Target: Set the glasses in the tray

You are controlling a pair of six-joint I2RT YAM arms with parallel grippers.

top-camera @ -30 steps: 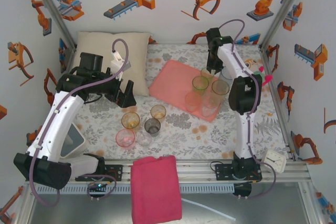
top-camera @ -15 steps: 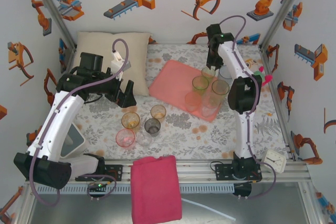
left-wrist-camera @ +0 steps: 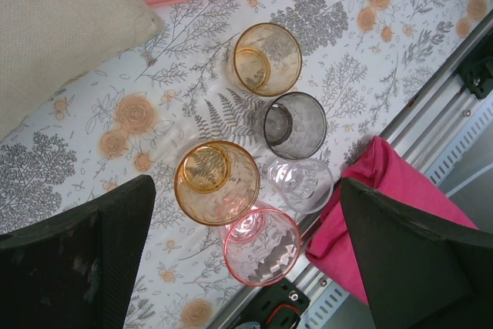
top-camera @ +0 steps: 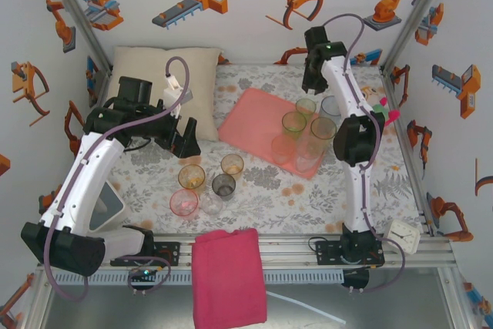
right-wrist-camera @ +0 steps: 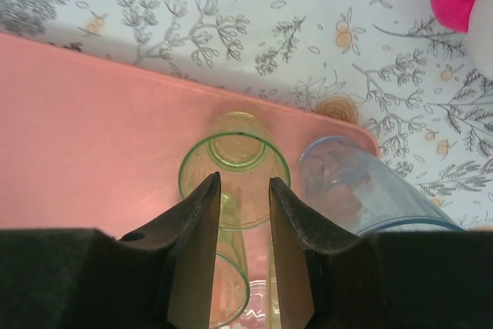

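Top external: the salmon tray (top-camera: 254, 117) lies toward the far right of the desk (top-camera: 269, 190). Several glasses cluster at the tray's right end, among them a green glass (top-camera: 306, 105) and a blue glass (top-camera: 331, 105). The right hand (top-camera: 310, 86) hangs above the tray's far corner. Five more glasses stand near the desk's middle, toward its near edge, close to the left hand (top-camera: 183, 135).

Left wrist: the left hand (left-wrist-camera: 246, 190) is spread wide and empty above those five. An amber glass (left-wrist-camera: 267, 58), grey glass (left-wrist-camera: 295, 125), orange glass (left-wrist-camera: 216, 182), clear glass (left-wrist-camera: 306, 185) and pink glass (left-wrist-camera: 261, 246) stand upright, bunched together. A magenta cloth (left-wrist-camera: 385, 190) lies at the near edge.

Right wrist: the right hand (right-wrist-camera: 244, 182) has its fingers a narrow gap apart, pinching nothing. Below it the green glass (right-wrist-camera: 235, 163) stands upright on the tray (right-wrist-camera: 92, 129) by its far edge. The blue glass (right-wrist-camera: 362, 190) stands just beside it at the tray's corner.
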